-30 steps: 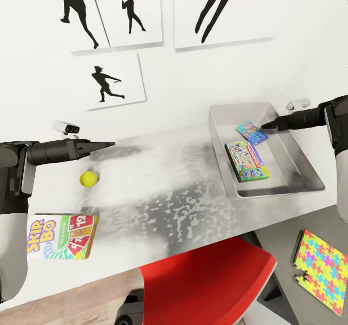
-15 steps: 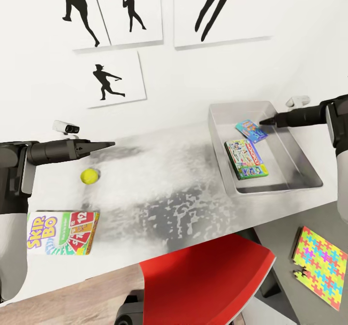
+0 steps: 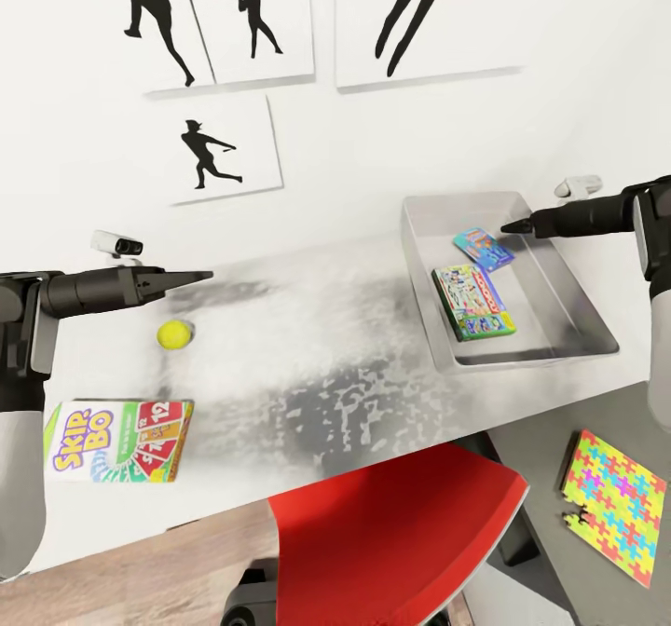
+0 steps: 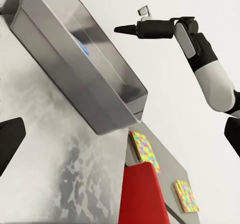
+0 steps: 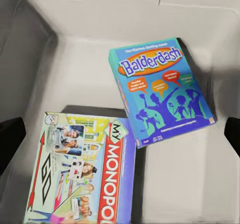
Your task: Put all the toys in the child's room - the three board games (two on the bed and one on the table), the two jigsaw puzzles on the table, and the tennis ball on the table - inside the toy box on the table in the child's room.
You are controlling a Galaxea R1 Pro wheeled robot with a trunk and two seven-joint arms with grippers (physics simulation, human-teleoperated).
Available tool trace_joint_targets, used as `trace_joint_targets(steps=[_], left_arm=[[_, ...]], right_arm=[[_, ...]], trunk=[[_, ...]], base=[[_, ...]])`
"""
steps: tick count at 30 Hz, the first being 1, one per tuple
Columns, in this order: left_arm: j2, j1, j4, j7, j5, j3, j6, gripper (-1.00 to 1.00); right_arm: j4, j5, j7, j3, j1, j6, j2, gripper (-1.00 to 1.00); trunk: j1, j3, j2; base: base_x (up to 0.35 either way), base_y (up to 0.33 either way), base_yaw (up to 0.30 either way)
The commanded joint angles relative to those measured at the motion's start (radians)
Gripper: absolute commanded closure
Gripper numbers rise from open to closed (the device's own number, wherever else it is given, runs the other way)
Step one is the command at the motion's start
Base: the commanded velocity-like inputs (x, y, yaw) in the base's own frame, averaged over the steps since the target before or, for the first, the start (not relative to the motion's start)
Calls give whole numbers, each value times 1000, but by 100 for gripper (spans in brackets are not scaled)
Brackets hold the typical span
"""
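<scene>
Head view: right claw [image 3: 509,227], spread wide and empty, hovers over the blue game [image 3: 484,248] in the toy box [image 3: 559,347].

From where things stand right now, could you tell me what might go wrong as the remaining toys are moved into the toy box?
The tennis ball lies loose on the table beside the left hand; a nudge could send it rolling off. The Balderdash box and Monopoly box already cover much of the toy box floor, so the wide SKIP-BO box may land tilted on them. The jigsaw puzzle is thin and flat on the lower section, probably awkward to pinch.
</scene>
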Motion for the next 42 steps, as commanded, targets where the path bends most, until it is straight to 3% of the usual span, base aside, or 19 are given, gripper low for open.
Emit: trace_joint_targets(steps=[1, 16, 35, 42], left_arm=[[2, -1, 0, -4, -1, 1, 11, -100], [8, -1, 1, -4, -1, 11, 11, -100], [18, -1, 6, -4, -1, 23, 11, -100], [22, -1, 6, -4, -1, 26, 11, -100]], right_arm=[[-1, 10, 10, -3, -1, 8, 0, -100], [-11, 6, 12, -3, 4, 31, 0, -100], [-158, 3, 25, 0, 47, 108, 4, -100], [-181, -21, 25, -1, 49, 114, 11, -100]], trunk=[[0, -1, -2], [0, -1, -2], [0, -1, -2], [0, -1, -2]], base=[[-46, 0, 0], [-83, 0, 0], [-45, 0, 0], [-45, 0, 0]])
